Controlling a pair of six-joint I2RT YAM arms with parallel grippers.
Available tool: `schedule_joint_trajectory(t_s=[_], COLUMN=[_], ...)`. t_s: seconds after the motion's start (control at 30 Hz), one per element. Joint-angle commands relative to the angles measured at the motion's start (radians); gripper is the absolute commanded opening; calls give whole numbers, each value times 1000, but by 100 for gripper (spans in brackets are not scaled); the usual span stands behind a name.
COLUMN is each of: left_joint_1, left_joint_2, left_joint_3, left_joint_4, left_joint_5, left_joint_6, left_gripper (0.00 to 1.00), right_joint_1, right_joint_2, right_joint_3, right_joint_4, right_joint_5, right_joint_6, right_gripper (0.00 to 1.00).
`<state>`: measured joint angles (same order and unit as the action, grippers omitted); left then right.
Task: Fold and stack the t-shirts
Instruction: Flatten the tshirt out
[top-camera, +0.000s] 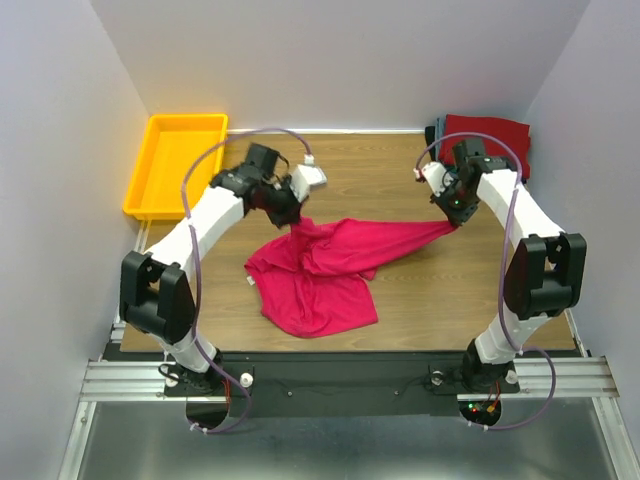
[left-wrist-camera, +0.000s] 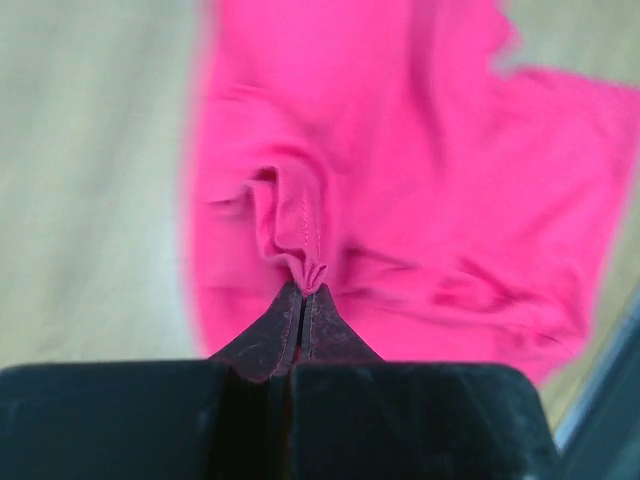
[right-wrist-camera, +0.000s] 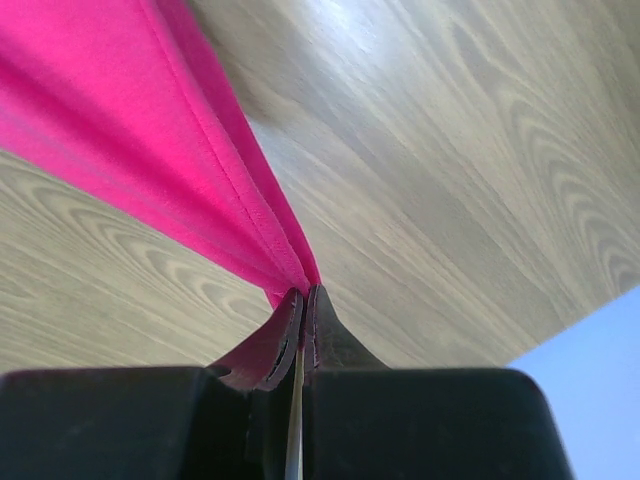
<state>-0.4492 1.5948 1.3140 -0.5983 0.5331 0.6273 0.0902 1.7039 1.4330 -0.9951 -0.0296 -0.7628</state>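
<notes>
Currently left jaws and right jaws each pinch an edge of the crimson t-shirt (top-camera: 320, 270), sagging between them onto the table (top-camera: 390, 185); draw apart evenly to flatten it.

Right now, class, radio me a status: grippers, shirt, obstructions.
Left gripper shut on crimson shirt. Right gripper shut on its other end. Folded stack behind right arm.

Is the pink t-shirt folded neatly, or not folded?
Not folded. The pink t-shirt lies crumpled on the table, one end pulled taut by the right gripper, another bunch pinched by the left gripper.
</notes>
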Motion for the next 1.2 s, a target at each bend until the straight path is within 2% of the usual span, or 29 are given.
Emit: schedule_joint_trajectory(t_s=[0.0, 0.07, 0.1, 0.17, 0.4, 0.53, 0.67, 0.77, 0.87, 0.93, 1.03, 1.1, 1.17], left_joint_1=[124, 209, 231, 280, 337, 356, 356, 356, 340, 328, 284, 270, 189], left_joint_2=[-75, -64, -55, -29, 10, -36, -93, -63, -62, -78, -137, -157, -191], left_joint_3=[200, 279, 365, 441, 709, 801, 815, 895, 918, 923, 838, 764, 707], left_joint_4=[15, 29, 32, 43, 147, 285, 447, 454, 434, 399, 351, 332, 324], left_joint_5=[-100, -125, -131, -143, -162, -147, -153, -128, -67, -1, 60, 193, 244], left_joint_6=[-32, -69, -80, -103, -204, -276, -331, -353, -359, -356, -372, -443, -468], left_gripper=[0, 0, 0, 0, 0, 0, 0, 0, 0, 0, 0, 0, 0], right_joint_1=[-79, -124, -135, -147, -149, -149, -149, -133, -58, -15, 8, 11, 31], right_joint_2=[-20, -6, -1, 14, 76, 83, 85, 65, 14, -60, -115, -124, -128], right_joint_3=[147, 231, 259, 315, 657, 909, 1049, 1049, 944, 876, 817, 827, 816], right_joint_4=[-7, -4, -4, 0, 62, 105, 203, 265, 268, 256, 242, 176, 181], right_joint_5=[23, 23, 23, 23, 94, 112, 138, 80, 59, -28, -85, -160, -243], right_joint_6=[3, 2, 3, 13, 82, 117, 134, 149, 143, 148, 187, 203, 259], right_gripper=[1, 1, 1, 1, 1, 0, 1, 1, 0, 1, 1, 1, 1])
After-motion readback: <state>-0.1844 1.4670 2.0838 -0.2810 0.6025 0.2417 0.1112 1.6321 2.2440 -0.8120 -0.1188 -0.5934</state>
